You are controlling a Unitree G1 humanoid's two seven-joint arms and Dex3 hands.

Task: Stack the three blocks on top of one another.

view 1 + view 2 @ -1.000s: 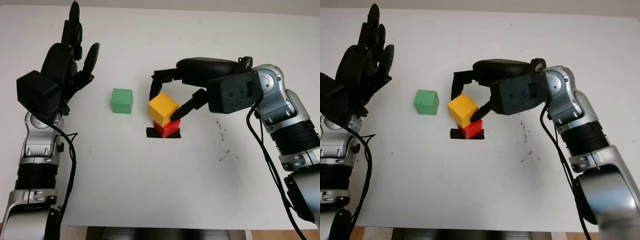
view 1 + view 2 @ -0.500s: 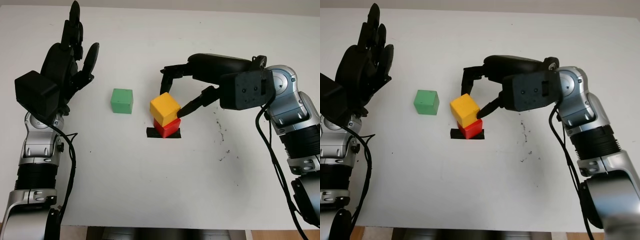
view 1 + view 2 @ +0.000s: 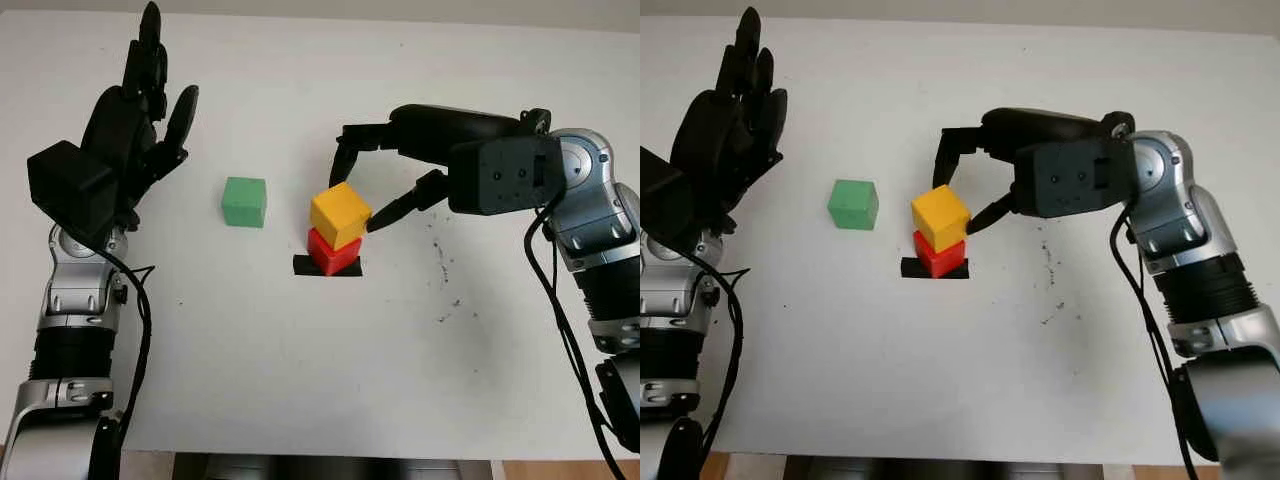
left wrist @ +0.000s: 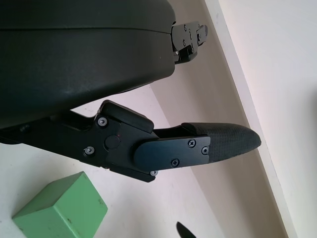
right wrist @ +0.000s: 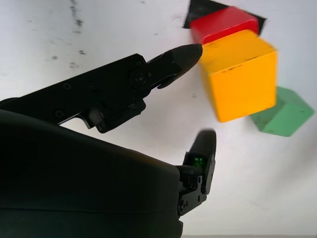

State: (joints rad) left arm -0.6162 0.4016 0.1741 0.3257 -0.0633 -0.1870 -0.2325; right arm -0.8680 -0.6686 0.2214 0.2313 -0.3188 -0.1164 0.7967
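Fingers (image 3: 385, 213) of your right hand (image 3: 375, 180) sit open around the yellow block (image 3: 340, 214): one tip touches its right side, the others hang just behind it. You can see that block perched askew on the red block (image 3: 330, 254), which stands on a black mark (image 3: 327, 266) on the white table (image 3: 300, 360). Left of the stack, apart, lies the green block (image 3: 244, 201). Farther left, your left hand (image 3: 125, 130) is raised above the table, open.
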